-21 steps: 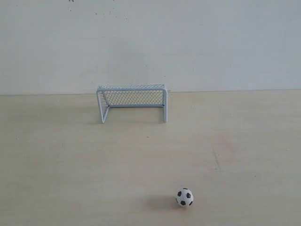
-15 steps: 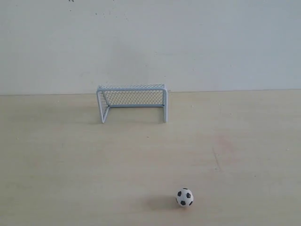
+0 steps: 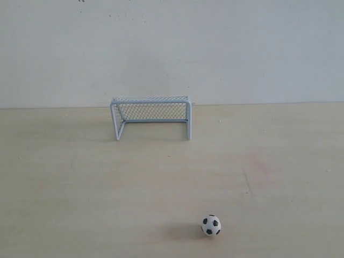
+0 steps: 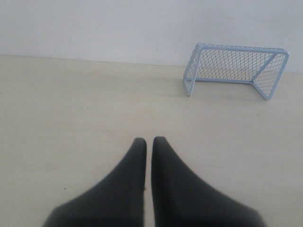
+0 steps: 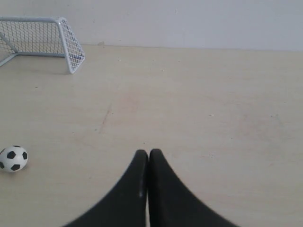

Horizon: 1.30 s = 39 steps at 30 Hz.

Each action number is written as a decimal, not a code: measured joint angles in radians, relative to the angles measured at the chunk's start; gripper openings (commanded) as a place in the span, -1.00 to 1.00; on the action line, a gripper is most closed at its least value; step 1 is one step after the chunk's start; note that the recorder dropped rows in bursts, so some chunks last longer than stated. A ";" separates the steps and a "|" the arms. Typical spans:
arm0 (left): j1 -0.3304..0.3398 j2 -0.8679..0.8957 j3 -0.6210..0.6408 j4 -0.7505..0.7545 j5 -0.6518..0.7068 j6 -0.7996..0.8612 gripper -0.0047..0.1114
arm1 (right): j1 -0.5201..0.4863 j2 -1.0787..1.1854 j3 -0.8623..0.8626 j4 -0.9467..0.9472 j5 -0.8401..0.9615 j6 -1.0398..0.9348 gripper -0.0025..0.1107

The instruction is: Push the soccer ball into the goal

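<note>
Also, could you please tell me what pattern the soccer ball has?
The soccer ball is white with black patches, clearest in the right wrist view.

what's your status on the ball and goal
Left tool shut, empty; right tool shut, empty. Ball on table, well short of goal, no tool on it. Nothing seen between them.

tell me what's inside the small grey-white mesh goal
Nothing shows inside the grey-white mesh goal: only bare tabletop, seen through the open front and netting. The tiny black-and-white soccer ball lies outside, well in front. Nothing covers it.
</note>
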 measured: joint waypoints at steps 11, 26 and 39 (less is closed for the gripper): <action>0.000 0.000 0.000 0.000 0.000 0.000 -0.84 | 0.000 0.000 0.000 -0.020 -0.042 -0.035 -0.96; 0.000 0.000 0.000 0.000 0.000 0.000 -0.84 | 0.000 0.021 -0.316 0.132 -0.700 -0.084 -0.96; 0.000 0.000 0.000 0.000 0.000 0.000 -0.84 | 0.041 0.726 -1.024 -0.115 0.492 -0.418 -0.96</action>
